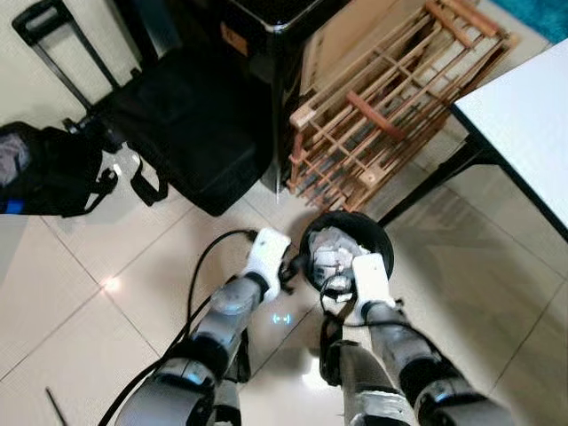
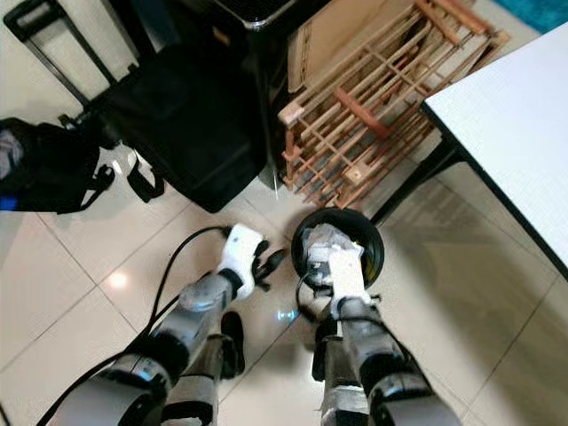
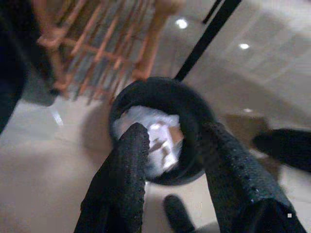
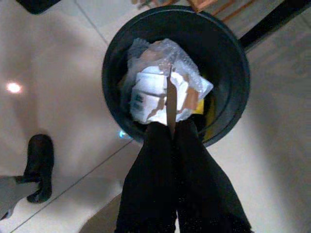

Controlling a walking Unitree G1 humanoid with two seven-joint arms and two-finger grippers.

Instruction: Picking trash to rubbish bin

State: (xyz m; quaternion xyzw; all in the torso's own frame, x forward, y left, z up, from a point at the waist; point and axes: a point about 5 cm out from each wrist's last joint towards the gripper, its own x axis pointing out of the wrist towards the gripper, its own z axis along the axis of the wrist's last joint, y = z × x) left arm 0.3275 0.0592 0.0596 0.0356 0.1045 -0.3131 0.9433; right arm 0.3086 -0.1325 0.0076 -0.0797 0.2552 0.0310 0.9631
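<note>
Trash (image 4: pixel 160 87), crumpled white and brown paper with clear plastic wrap, lies inside the round black rubbish bin (image 4: pixel 233 58) on the tiled floor (image 1: pixel 80 293). Right gripper (image 4: pixel 171 97) hangs directly over the bin, its 2 fingers pressed together on a thin brown strip that hangs above the heap. Left gripper (image 3: pixel 170 136) hovers just beside the bin's rim, its 2 fingers (image 3: pixel 129 160) spread apart and holding nothing. Behind the bin stand a wooden rack (image 1: pixel 390 106) and a white bench (image 1: pixel 532 124).
</note>
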